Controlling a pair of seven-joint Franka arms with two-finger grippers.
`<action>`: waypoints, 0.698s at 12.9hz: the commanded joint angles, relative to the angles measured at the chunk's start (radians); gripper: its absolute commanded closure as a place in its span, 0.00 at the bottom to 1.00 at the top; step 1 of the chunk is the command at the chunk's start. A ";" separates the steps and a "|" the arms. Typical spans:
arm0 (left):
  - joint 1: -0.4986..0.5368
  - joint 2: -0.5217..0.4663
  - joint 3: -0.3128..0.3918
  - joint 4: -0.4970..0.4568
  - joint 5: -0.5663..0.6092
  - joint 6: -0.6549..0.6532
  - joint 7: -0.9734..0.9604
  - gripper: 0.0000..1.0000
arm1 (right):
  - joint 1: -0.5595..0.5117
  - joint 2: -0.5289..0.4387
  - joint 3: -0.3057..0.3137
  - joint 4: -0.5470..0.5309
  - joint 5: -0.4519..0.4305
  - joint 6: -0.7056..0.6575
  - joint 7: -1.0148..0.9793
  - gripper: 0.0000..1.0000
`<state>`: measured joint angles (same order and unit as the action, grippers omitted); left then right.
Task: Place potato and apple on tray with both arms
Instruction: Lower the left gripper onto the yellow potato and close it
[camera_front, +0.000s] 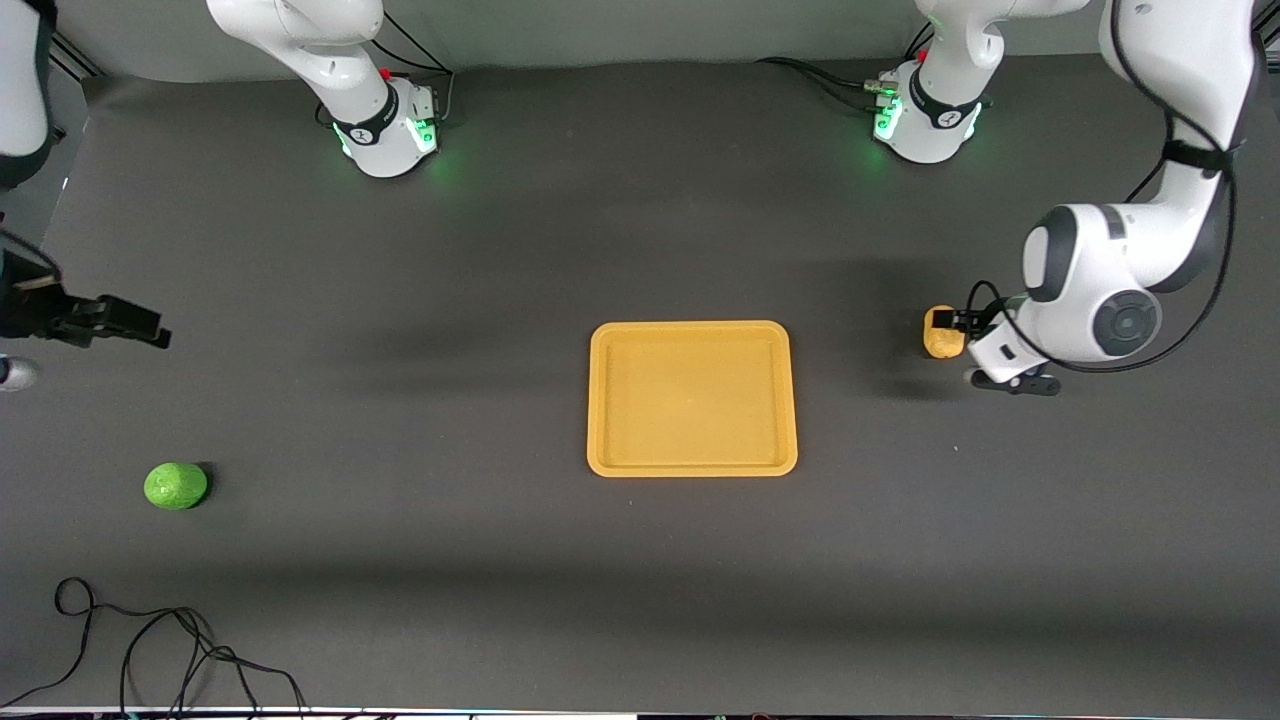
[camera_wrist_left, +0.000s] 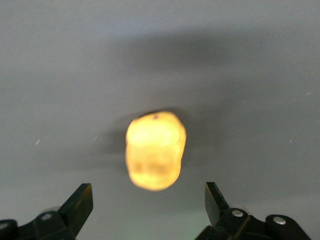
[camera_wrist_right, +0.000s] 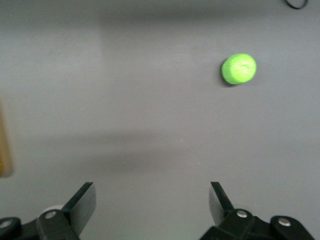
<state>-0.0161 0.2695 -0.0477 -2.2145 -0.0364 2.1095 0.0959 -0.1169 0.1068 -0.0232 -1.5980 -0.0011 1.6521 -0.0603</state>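
Potato (camera_wrist_left: 155, 151) just ahead of open left gripper (camera_wrist_left: 149, 207), apple (camera_wrist_right: 239, 68) well off open right gripper (camera_wrist_right: 152, 205)

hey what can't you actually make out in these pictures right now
- Front view: the left gripper by the potato is mostly hidden by its own arm.
- Front view: the right gripper sits at the frame edge, its arm cut off.
- Right wrist view: the tray is a sliver at the edge.

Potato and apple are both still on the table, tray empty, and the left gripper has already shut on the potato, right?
Not quite: the left gripper is open, the potato lying untouched just ahead of its fingers, as the left wrist view shows. The apple is on the table and the tray is empty.
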 joint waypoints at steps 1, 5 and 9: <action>-0.048 0.040 0.000 -0.031 -0.019 0.108 -0.007 0.01 | -0.100 0.059 -0.006 0.050 0.004 0.034 -0.132 0.00; -0.021 0.020 0.008 -0.088 0.021 0.104 0.086 0.04 | -0.208 0.275 -0.006 0.286 0.010 0.032 -0.298 0.00; -0.028 0.010 0.006 -0.106 0.021 0.099 0.050 0.17 | -0.225 0.393 -0.004 0.426 0.015 0.031 -0.320 0.00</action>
<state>-0.0326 0.3256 -0.0395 -2.2728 -0.0272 2.2108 0.1677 -0.3423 0.4531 -0.0306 -1.2598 -0.0005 1.7100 -0.3553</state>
